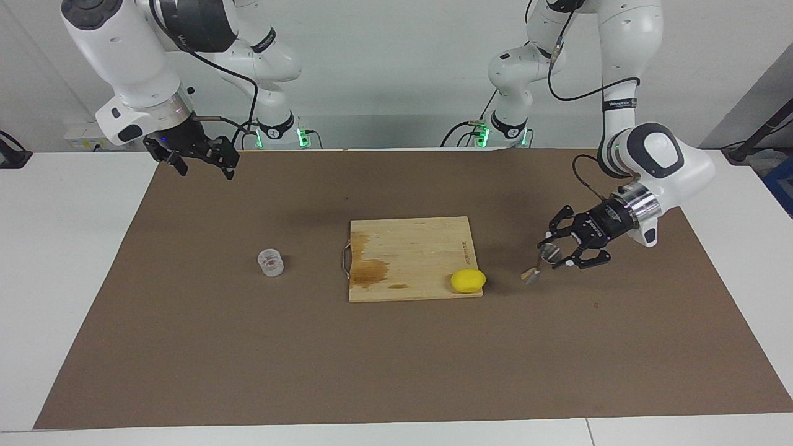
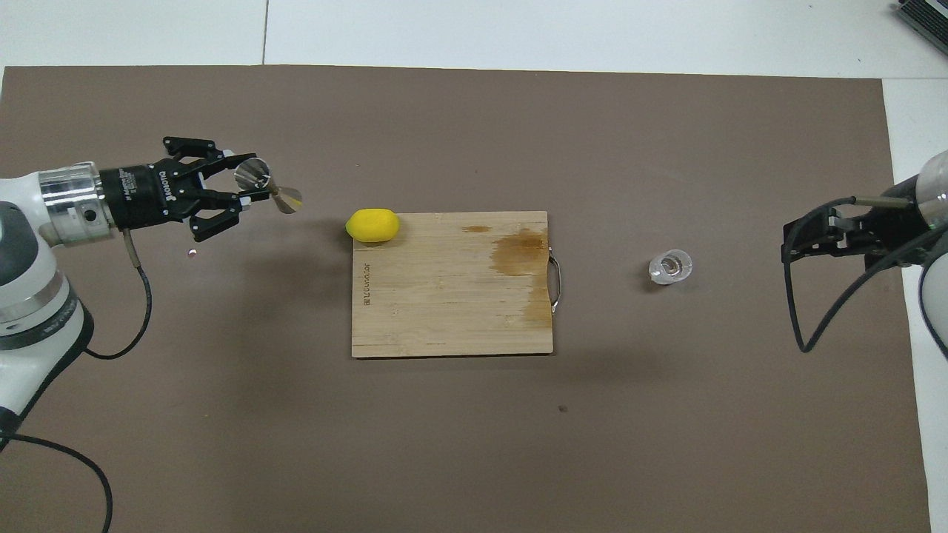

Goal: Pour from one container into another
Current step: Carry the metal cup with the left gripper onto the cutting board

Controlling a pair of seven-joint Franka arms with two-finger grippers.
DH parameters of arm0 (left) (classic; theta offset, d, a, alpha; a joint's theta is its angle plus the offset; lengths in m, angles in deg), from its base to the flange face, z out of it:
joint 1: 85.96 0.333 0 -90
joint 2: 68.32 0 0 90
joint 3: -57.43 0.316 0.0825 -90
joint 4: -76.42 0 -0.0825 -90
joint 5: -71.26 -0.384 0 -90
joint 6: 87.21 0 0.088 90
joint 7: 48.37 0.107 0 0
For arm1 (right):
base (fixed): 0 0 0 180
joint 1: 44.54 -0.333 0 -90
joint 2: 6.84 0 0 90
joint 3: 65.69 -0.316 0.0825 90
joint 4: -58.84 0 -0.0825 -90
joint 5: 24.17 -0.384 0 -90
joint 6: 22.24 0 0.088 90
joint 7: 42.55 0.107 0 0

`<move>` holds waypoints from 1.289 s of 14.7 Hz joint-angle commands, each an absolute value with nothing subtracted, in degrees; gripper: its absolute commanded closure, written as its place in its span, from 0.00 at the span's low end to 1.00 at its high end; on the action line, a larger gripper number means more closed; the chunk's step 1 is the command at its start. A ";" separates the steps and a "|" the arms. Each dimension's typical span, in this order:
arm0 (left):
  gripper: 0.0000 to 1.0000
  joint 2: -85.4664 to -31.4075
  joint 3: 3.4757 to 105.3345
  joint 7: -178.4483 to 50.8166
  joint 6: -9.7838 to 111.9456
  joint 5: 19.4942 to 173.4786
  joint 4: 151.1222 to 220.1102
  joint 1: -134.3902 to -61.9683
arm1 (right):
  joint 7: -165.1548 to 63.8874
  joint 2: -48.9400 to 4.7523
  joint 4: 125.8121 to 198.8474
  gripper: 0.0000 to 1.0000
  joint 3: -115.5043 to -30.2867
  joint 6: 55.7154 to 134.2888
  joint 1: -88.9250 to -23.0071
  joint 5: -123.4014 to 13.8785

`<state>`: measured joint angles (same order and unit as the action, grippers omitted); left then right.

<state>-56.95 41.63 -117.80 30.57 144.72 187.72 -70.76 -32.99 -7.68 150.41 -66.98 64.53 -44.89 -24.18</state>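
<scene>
holding the tilted jigger [image 1: 538, 263] in my left pincer [image 1: 560, 251], right pincer [image 1: 204, 162] waiting, state unclear, i've poured nothing; the cup [image 1: 271, 261] stands untouched.

My white tabletop [image 1: 62, 260] carries a brown mat [image 1: 248, 359]; at twelve o'clock, a plain pale wall [image 1: 396, 68], evenly lit.

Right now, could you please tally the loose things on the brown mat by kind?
Clear cup: 1
Steel jigger, held tilted in the left gripper: 1
Lemon: 1
Wooden cutting board: 1
Total: 4
</scene>
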 commanded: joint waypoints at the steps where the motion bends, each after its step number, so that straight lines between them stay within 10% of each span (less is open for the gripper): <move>1: 1.00 -58.57 41.26 -121.22 34.85 147.80 188.04 -77.59 | -34.20 -6.93 151.04 0.00 -67.28 64.42 -44.28 -23.64; 11: 1.00 -55.23 41.35 -120.88 66.21 162.84 188.13 -105.89 | -34.20 -6.93 151.04 0.00 -67.28 64.42 -44.37 -23.64; 19: 1.00 -48.20 41.35 -120.53 70.55 162.76 183.91 -111.63 | -34.20 -6.93 151.04 0.00 -67.28 64.42 -44.37 -23.64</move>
